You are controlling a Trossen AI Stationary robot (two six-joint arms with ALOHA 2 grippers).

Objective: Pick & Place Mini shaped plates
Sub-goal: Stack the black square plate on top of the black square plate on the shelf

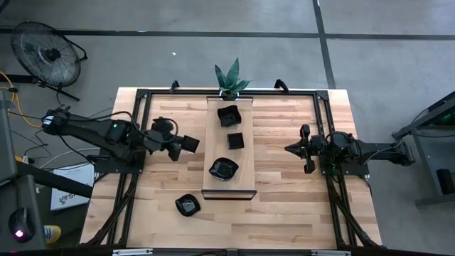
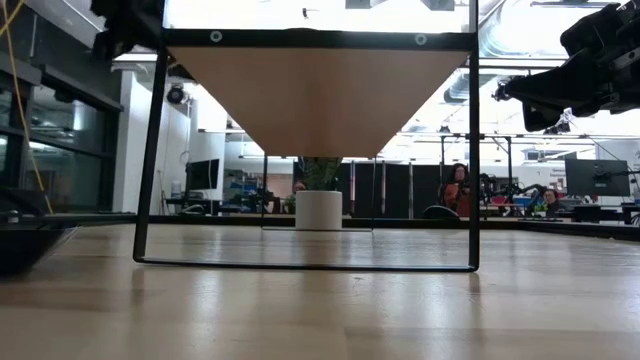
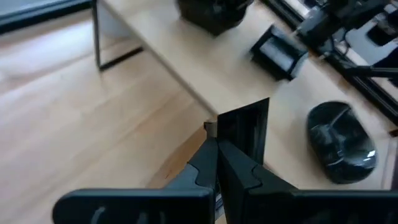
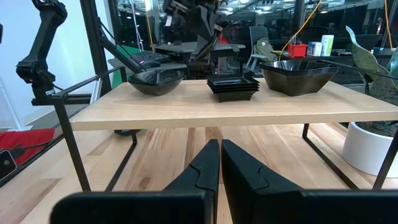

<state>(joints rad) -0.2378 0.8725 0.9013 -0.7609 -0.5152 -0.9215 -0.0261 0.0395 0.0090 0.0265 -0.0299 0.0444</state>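
Left fingers grip a square plate beside the board.
Lower centre of the high view, one plate [image 1: 188, 205] sits on the bench [image 1: 284, 213]; left gripper [image 1: 186, 144], mid-left, clamps a square plate [image 3: 244, 134]; three stacks [image 1: 229, 116] on the raised board [image 1: 246, 160]; right gripper [image 1: 293, 148], mid-right, closed empty.

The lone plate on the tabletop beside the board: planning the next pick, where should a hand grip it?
Probably pinch the raised rim of the lone plate from above: it lies flat, open side up, too low for a sideways approach.

Grey floor [image 1: 213, 50], standing fan [image 1: 47, 52]
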